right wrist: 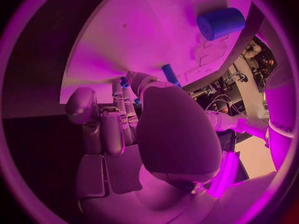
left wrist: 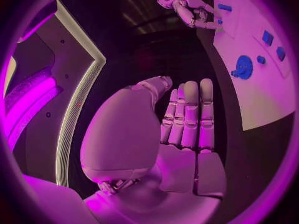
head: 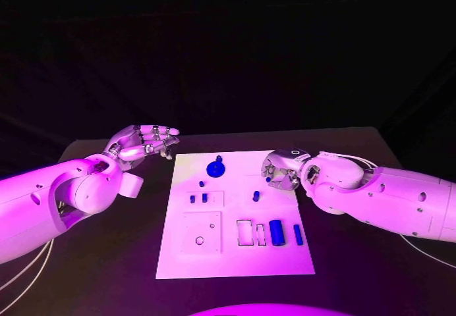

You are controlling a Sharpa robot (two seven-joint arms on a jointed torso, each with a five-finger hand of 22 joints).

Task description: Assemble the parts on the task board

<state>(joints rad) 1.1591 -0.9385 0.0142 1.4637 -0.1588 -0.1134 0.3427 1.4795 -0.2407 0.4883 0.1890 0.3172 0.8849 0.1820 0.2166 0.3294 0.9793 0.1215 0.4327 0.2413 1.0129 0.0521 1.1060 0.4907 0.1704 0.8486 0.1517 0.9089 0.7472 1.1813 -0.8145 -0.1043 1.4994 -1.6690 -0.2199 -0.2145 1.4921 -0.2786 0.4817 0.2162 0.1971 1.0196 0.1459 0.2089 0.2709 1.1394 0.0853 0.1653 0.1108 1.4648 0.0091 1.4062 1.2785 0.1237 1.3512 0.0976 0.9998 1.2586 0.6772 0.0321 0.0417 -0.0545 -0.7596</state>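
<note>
The right hand [head: 283, 170] hangs over the task board's [head: 180, 260] far right edge, beside an upright blue peg [head: 256, 195]. Black table [head: 114, 257] flanks the board.

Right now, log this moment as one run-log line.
left hand: open, off the task board | right hand: over board's right edge, grip unclear | blue gear: on board | blue cylinder: lying on board
</note>
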